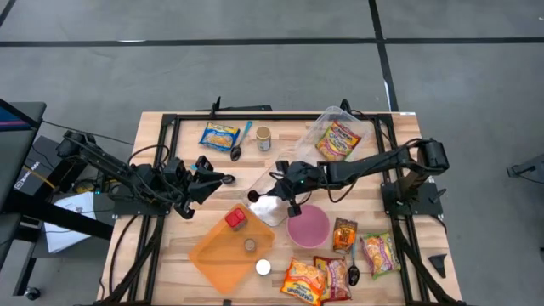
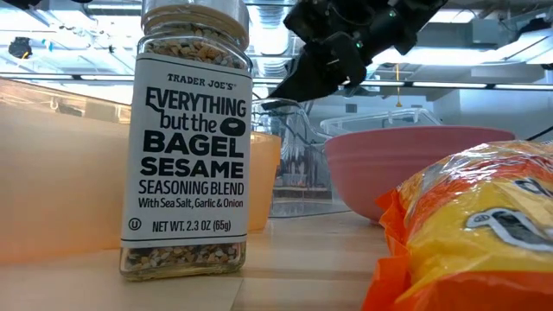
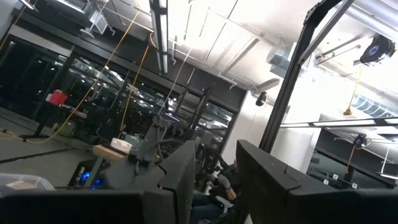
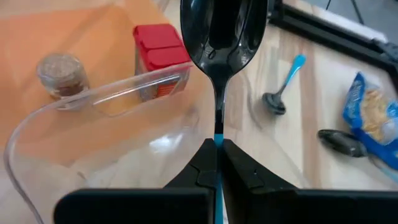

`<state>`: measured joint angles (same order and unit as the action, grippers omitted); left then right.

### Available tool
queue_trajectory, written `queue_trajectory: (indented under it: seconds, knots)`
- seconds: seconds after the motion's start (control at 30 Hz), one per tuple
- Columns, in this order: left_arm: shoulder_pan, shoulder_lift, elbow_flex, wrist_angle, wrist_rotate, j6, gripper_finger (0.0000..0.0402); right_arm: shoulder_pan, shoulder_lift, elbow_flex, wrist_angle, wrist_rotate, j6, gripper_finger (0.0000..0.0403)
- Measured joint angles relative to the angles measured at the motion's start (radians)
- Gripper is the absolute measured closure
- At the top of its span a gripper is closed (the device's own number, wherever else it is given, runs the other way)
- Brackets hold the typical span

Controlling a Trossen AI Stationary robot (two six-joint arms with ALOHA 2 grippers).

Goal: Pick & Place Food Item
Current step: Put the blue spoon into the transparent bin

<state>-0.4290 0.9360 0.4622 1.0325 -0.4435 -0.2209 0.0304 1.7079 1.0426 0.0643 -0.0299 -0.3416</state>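
Spoon [image 4: 217, 37] clamped by its handle in the shut right gripper [image 4: 217, 146], bowl out ahead, just above the clear tub's rim [image 4: 112, 93]. Best kept level and lowered slowly, clear of that rim. Left gripper [image 1: 204, 185] well off to the side; partly open. Counted: four spoons, six packets [image 1: 220, 134], three jars [image 1: 249, 245], one pink bowl [image 1: 308, 225].

Table [image 1: 161, 255]: pale wood, matt, showing grain. Beside the orange tray [image 4: 62, 25], translucent matt plastic, the clear bin [image 4: 93, 118] is glinting, glossy plastic. Spoon [image 4: 221, 31]: black, glossy, reflecting light. Pink bowl [image 2: 406, 164]: smooth, matt. Noodle packet [image 2: 484, 225]: crinkled shiny film.
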Motion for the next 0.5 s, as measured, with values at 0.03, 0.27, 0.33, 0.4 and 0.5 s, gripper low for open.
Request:
queue_trajectory:
  seconds: [0.03,0.27,0.33,0.4,0.5]
  knots:
    - [0.000,0.000,0.000,0.000,0.000,0.000,0.0289,-0.002,-0.002,0.002,-0.016,0.000,-0.014,0.0403]
    - [0.000,0.000,0.000,-0.003,0.000,-0.001,0.0289,-0.005,0.001,0.001,-0.111,0.000,-0.106,0.0403]
    - [0.000,0.000,0.000,-0.003,0.000,-0.001,0.0289,-0.010,0.001,0.000,-0.126,0.000,-0.113,0.0403]
    - [0.000,0.000,0.000,-0.003,0.000,-0.001,0.0289,-0.020,0.001,0.000,-0.135,-0.001,-0.119,0.0403]
    - [0.000,0.000,0.000,-0.003,0.000,-0.001,0.0289,-0.031,0.001,0.000,-0.172,0.002,-0.155,0.0403]
